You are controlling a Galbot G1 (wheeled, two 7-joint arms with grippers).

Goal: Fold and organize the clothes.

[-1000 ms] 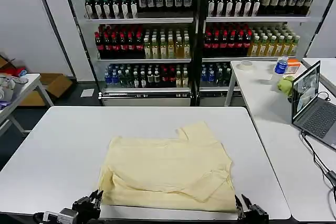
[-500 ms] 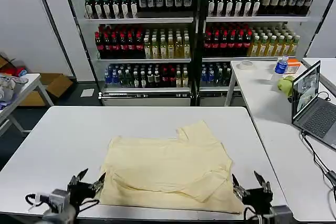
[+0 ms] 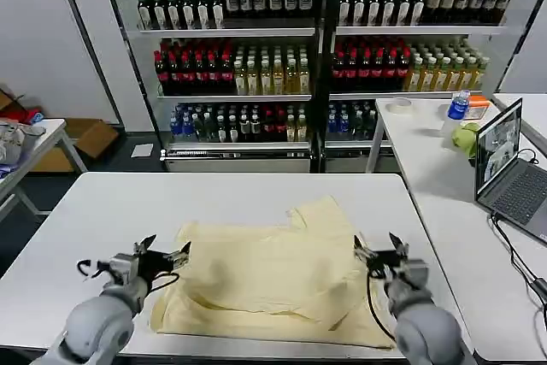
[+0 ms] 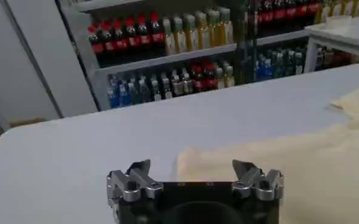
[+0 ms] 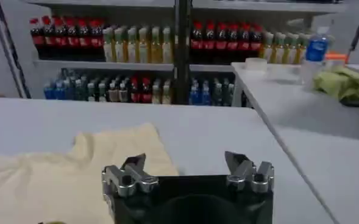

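The clothes (image 3: 273, 275) are one pale yellow garment lying partly folded in the middle of the white table (image 3: 102, 220), also seen from the wrists (image 4: 301, 152) (image 5: 57, 176). My left gripper (image 3: 164, 254) hovers at the garment's left edge, open, nothing between its fingers (image 4: 194, 172). My right gripper (image 3: 379, 251) hovers over the garment's right edge, open and empty as well (image 5: 185, 167).
A second white table (image 3: 444, 177) stands to the right with a laptop (image 3: 508, 168), a bottle (image 3: 458, 107) and a green object (image 3: 466, 138). Drink shelves (image 3: 316, 49) fill the back wall. A small table (image 3: 26, 147) sits at far left.
Both grippers have risen from the table's front edge and moved forward along the garment's sides. The garment's near edge has shifted and bunched slightly.
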